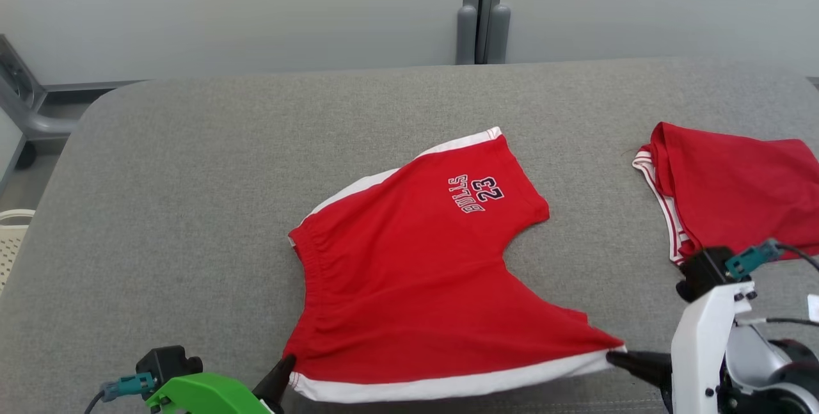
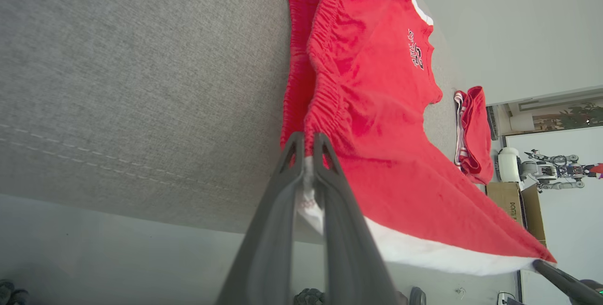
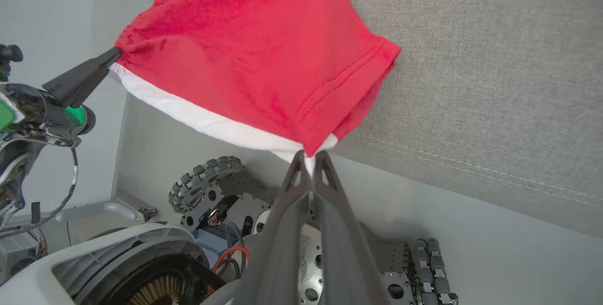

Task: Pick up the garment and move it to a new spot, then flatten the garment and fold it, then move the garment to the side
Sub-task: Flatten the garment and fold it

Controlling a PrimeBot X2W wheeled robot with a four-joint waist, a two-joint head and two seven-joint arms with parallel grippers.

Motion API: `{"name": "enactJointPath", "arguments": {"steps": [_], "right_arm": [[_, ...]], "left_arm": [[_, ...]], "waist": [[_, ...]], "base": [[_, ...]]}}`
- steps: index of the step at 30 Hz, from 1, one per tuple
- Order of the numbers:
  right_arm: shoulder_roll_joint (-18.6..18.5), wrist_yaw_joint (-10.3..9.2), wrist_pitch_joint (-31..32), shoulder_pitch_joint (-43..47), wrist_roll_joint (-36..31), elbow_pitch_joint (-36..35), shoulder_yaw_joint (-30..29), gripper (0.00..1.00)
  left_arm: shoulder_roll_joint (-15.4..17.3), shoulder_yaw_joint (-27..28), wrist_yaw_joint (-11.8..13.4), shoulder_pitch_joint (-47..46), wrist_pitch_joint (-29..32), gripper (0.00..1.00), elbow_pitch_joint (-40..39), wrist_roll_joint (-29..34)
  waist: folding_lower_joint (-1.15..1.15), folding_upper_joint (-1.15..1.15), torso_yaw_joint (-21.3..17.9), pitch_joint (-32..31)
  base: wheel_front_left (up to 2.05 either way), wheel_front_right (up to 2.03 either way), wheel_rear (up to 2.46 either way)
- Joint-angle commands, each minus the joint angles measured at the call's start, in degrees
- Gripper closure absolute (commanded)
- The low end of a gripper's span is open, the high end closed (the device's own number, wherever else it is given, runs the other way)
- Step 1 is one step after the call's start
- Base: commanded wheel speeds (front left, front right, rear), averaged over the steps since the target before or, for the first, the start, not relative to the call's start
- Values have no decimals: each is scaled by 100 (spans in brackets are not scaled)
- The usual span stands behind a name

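While the head view shows the garment (image 1: 409, 273) spread at the near edge of the grey pad (image 1: 192, 177), keep both corners level. Left wrist view: your left gripper (image 2: 308, 149) pinches the waistband corner. Right wrist view: your right gripper (image 3: 308, 159) clamps the hem corner; pull evenly.

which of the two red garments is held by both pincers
The spread-out red shorts marked BULLS 23, pinched at the near white edge by the left pincer and right pincer. The folded red garment lies apart at the right.
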Motion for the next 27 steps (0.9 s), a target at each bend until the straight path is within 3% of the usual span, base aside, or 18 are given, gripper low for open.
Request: {"name": "enactJointPath", "arguments": {"steps": [1, 11, 27], "right_arm": [[-21, 1, -34, -138, -8, -19, -17, 100], [-378, 1, -482, -1866, -343, 869, 203, 100], [-566, 1, -2092, -4297, -910, 2907, 946, 100]], "left_arm": [[19, 12, 13, 24, 26, 100, -33, -3], [-257, -89, 231, -1091, 283, 100, 2, 165], [-919, 53, 319, -2821, 397, 100, 1010, 76]], "waist": [[0, 0, 27, 83], [0, 0, 252, 717], [0, 0, 826, 1710]], "base": [[0, 0, 0], [0, 0, 0], [0, 0, 0]]}}
